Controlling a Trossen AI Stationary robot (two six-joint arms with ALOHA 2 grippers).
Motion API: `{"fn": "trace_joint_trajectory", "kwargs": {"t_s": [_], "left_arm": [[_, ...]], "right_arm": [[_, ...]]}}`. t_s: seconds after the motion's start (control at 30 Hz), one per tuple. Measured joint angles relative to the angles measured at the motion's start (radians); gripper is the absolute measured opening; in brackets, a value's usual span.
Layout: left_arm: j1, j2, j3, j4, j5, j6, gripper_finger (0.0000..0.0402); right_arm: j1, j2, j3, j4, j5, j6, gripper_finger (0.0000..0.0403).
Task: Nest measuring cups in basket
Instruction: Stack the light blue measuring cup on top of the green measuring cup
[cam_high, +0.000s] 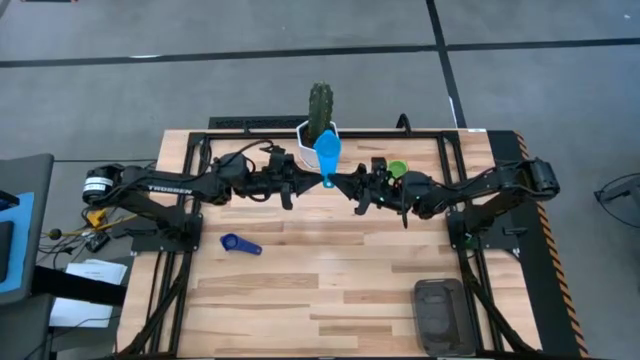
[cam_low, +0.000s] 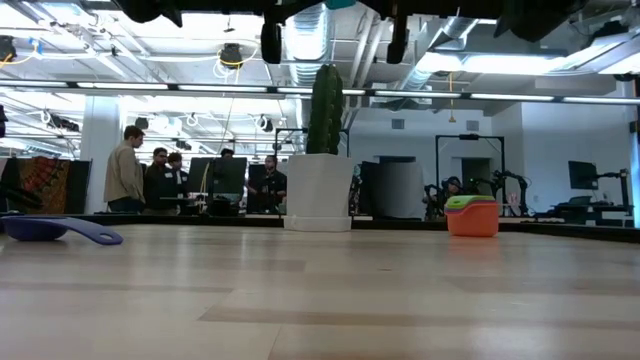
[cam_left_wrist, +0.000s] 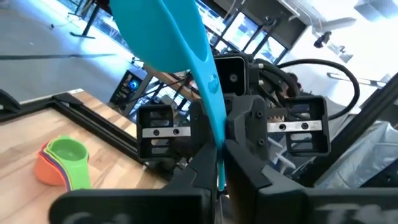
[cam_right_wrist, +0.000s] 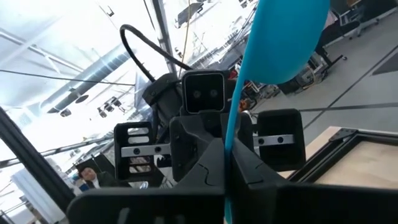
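Observation:
The light blue measuring cup (cam_high: 327, 152) is high above the table's middle, between both grippers. My left gripper (cam_left_wrist: 217, 186) comes from the left and my right gripper (cam_right_wrist: 228, 186) from the right. They face each other, both shut on the cup's handle. A stack of cups with green on top (cam_high: 397, 168) stands on the table near the far edge, by my right arm, and shows green over orange in the left wrist view (cam_left_wrist: 65, 162). The dark blue cup (cam_high: 238, 243) lies alone, left of centre. The dark grey basket (cam_high: 440, 315) sits at the near right. My left gripper pinches the light blue cup's flat handle (cam_left_wrist: 216, 158) between its two fingers, coming level from the table's left. The cup is lifted clear, its bowl (cam_left_wrist: 165, 31) above the fingers. My right gripper pinches the same handle (cam_right_wrist: 230, 146) between its two fingers, level from the table's right, opposite the left gripper. The bowl (cam_right_wrist: 289, 34) stands above the fingers.
A white hexagonal pot with a cactus (cam_high: 318, 120) stands at the far edge, just behind the two grippers. Bare wood lies between the dark blue cup and the basket. People stand in the room beyond the table (cam_low: 125, 165).

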Motion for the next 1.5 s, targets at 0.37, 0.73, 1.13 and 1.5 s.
{"fn": "trace_joint_trajectory", "kwargs": {"t_s": [0.37,0.73,1.13,1.5], "left_arm": [[-0.001,0.002,0.0,-0.005,-0.038,-0.001,0.0109],[0.003,0.002,0.001,0.0,-0.023,-0.001,0.0009],[0.003,0.001,0.001,-0.007,-0.025,-0.011,0.0108],[0.003,0.001,0.001,-0.002,0.035,0.008,0.0064]], "right_arm": [[-0.006,0.001,0.0,0.0,-0.031,0.009,0.0008],[-0.021,0.001,0.0,-0.003,-0.04,0.019,0.0008],[-0.028,0.001,0.0,-0.001,-0.082,0.035,0.0009],[-0.027,0.001,0.0,0.005,-0.113,0.037,0.0008]]}}
